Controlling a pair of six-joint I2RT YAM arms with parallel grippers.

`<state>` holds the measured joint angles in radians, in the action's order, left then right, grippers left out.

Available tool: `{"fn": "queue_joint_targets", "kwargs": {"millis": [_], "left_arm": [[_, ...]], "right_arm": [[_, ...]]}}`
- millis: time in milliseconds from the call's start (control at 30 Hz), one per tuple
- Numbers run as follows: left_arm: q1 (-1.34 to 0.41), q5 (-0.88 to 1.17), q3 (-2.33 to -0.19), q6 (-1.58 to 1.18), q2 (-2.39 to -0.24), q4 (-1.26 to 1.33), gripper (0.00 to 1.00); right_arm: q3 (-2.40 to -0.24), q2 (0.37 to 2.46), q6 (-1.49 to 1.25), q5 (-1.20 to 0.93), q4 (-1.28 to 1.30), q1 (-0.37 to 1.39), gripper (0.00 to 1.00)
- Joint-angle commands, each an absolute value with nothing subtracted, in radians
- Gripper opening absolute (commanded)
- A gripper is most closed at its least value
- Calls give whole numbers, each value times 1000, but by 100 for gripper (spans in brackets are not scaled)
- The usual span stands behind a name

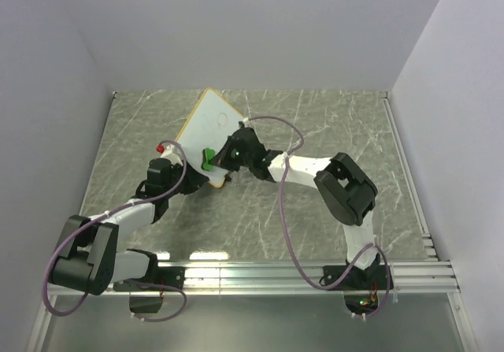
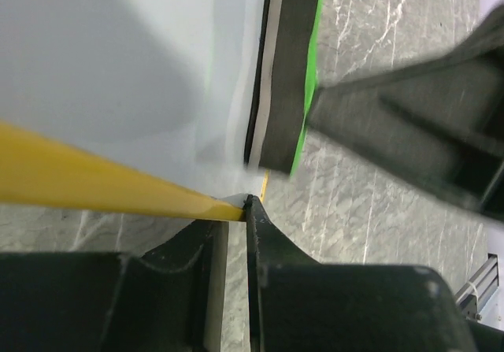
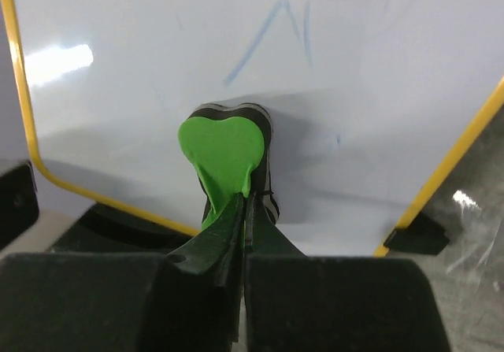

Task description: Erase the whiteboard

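The whiteboard [image 1: 211, 124], white with a thin yellow frame, stands tilted on the marble table. My left gripper [image 1: 181, 165] is shut on its lower left edge; in the left wrist view the jaws [image 2: 238, 206] pinch the yellow frame [image 2: 94, 183] at a corner. My right gripper [image 1: 218, 160] is shut on the green eraser [image 1: 207, 159] and presses it against the board face. In the right wrist view the eraser [image 3: 220, 151] sits on the whiteboard [image 3: 157, 92] below faint blue marks [image 3: 272, 37], held by my right gripper [image 3: 247, 198]. The eraser also shows in the left wrist view [image 2: 287, 68].
A small red object [image 1: 161, 148] sits on my left wrist just left of the board. A black foot of the board [image 3: 417, 234] shows at its lower right corner. Grey walls enclose the table on three sides; a metal rail [image 1: 315, 273] runs along the near edge.
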<state>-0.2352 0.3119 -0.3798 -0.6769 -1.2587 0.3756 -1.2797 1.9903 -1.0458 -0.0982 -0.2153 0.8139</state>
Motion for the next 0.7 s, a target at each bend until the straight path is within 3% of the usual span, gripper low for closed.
{"fn": "queue_joint_targets", "kwargs": {"millis": [0,667], "left_arm": [[-281,397,-376,-638,-1258,379,0],[-319,383,-384,-617,-1255,367,0]], "right_arm": [[-1383,2086,-985,-89,-111,759,0],[-1516,2184,-1003,-117,-47,710,0]]}}
